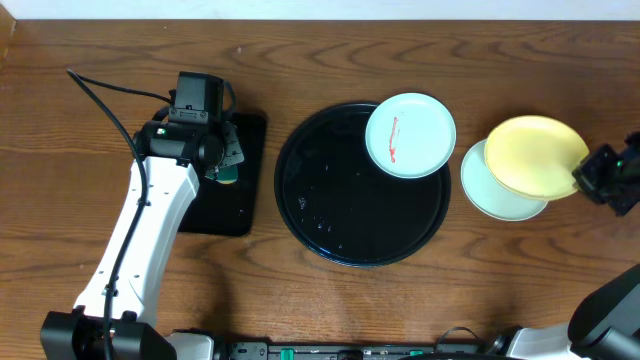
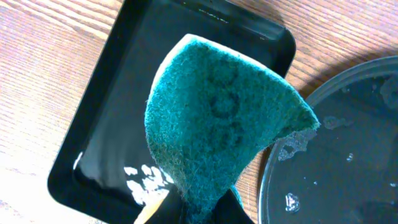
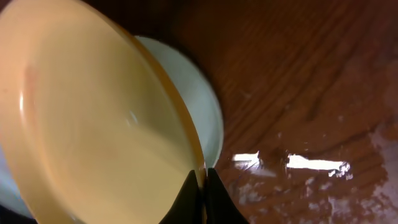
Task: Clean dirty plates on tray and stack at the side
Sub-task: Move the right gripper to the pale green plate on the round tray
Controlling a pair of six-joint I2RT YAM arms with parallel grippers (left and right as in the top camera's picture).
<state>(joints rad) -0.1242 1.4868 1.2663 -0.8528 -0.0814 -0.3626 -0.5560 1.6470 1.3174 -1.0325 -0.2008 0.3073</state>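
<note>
Right gripper (image 3: 200, 177), clamped on the yellow plate (image 1: 535, 155) rim, holds it over a blue-green plate (image 1: 495, 195) at right for stacking; left gripper (image 2: 199, 211) grips the sponge (image 2: 217, 124) for wiping.

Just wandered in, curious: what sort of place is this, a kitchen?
Likely a robot lab bench, not a real kitchen. On a wooden table, the left claw pinches a green sponge, the right claw holds a yellow plate, and a smeared plate sits on a wet round black tray.

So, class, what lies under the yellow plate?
A pale blue-green plate on the table, its left and lower edge showing; the rest is hidden by the yellow plate.
</note>
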